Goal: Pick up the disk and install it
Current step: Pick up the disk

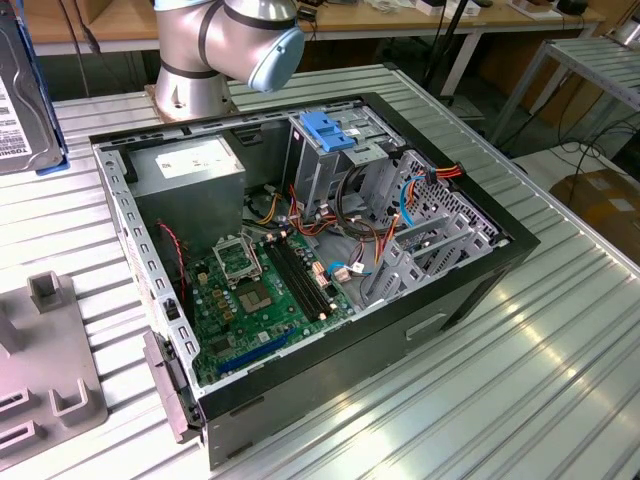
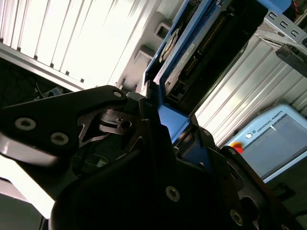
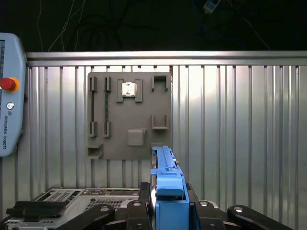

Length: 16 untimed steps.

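On the ribbed tabletop (image 1: 560, 330) sits the open computer case (image 1: 400, 345), its blue-topped drive cage (image 1: 330, 130) at the far side. I hold the disk (image 1: 25, 100) at the exterior view's left, my pincer (image 3: 168, 215) clamped on its blue rails (image 3: 165, 167). Squaring those rails to the cage, clear of the cables (image 1: 345, 210), looks essential.

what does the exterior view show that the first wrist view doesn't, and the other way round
Exterior view: the inside of the open computer case, with its green motherboard, and the arm's base. First wrist view: the control pendant with a red button, and the gripper shut on the disk. Both: the disk, the grey holder board and the ribbed metal table.
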### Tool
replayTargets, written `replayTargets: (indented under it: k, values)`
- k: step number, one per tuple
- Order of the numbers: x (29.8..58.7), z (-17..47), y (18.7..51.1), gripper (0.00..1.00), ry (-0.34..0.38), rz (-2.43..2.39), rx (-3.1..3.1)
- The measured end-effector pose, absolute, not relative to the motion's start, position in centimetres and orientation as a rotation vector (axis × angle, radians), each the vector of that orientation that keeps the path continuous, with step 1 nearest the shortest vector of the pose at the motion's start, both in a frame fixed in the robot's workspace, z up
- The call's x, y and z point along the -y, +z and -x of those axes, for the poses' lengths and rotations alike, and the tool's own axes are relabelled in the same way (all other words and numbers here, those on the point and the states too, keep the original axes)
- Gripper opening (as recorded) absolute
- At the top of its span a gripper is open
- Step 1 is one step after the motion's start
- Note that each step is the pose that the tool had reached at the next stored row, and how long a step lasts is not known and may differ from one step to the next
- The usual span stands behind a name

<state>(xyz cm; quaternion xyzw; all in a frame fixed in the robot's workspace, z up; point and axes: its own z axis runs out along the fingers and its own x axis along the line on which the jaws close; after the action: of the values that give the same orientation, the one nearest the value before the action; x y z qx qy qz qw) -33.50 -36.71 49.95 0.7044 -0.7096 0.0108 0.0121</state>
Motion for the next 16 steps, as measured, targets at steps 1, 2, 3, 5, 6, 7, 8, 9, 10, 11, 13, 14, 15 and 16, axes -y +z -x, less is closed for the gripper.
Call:
replayTargets:
  k: [1,2,3,5,6,7,8,9,10,11,13,14,15,16]
  values:
    - [36.7,33.3,49.9,0.36,0.033,-2.196,2.212]
    - [36.7,33.2,49.9,0.36,0.034,-2.196,2.213]
    - [36.7,33.0,49.9,0.36,0.034,-2.196,2.212]
    - [36.7,32.6,49.9,0.36,0.034,-2.196,2.212]
    - [36.7,32.5,49.9,0.36,0.034,-2.196,2.212]
    - [36.7,32.3,49.9,0.36,0.034,-2.196,2.212]
    - [36.7,32.1,49.9,0.36,0.034,-2.196,2.212]
    - [36.7,31.9,49.9,0.36,0.034,-2.196,2.212]
    - [36.7,31.8,49.9,0.36,0.033,-2.196,2.212]
    - [36.7,31.7,49.9,0.36,0.034,-2.196,2.212]
    - [36.7,31.3,49.9,0.36,0.034,-2.196,2.212]
    - [36.7,31.1,49.9,0.36,0.033,-2.196,2.212]
    - [36.7,30.9,49.9,0.36,0.034,-2.196,2.212]
    - [36.7,30.6,49.9,0.36,0.034,-2.196,2.212]
